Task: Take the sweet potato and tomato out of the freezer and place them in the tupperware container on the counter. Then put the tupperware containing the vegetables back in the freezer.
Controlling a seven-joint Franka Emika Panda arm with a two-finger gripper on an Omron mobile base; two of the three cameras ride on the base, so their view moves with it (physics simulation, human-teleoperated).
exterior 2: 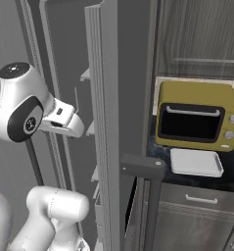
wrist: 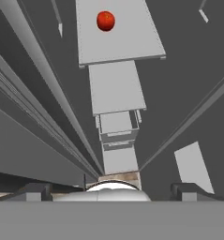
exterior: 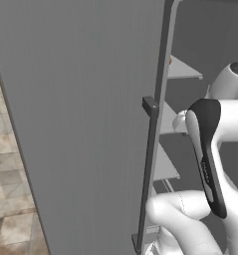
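- Gripper (wrist: 111,187): from my station I see its two dark tips standing far apart at the bottom of the hand view, released, nothing between them.
- Arm: reaching into the open freezer (exterior: 80,124) past the door edge and its dark bar handle (exterior: 149,169); the wrist sits among the pale shelves.
- Tomato (wrist: 106,21): a round red ball lying on the upper shelf (wrist: 127,47) in the hand view, well apart from the gripper, with lower shelves between.
- Container (exterior 2: 196,163): white tray on the counter (exterior 2: 160,156), just in front of the yellow microwave (exterior 2: 197,115), holding nothing I can see.
- Risk: the door stands close beside the arm; I judge a wide swing toward the tray could strike its edge or handle.
- Risk: a round tomato may roll off the shelf if the tips nudge it before closing squarely.
- Hidden: I cannot place the sweet potato. A small red speck (exterior: 170,61) at the door edge in the left base view is too small to name.
- Hidden: shelf depth and any rear contents are cut off by the door and arm.
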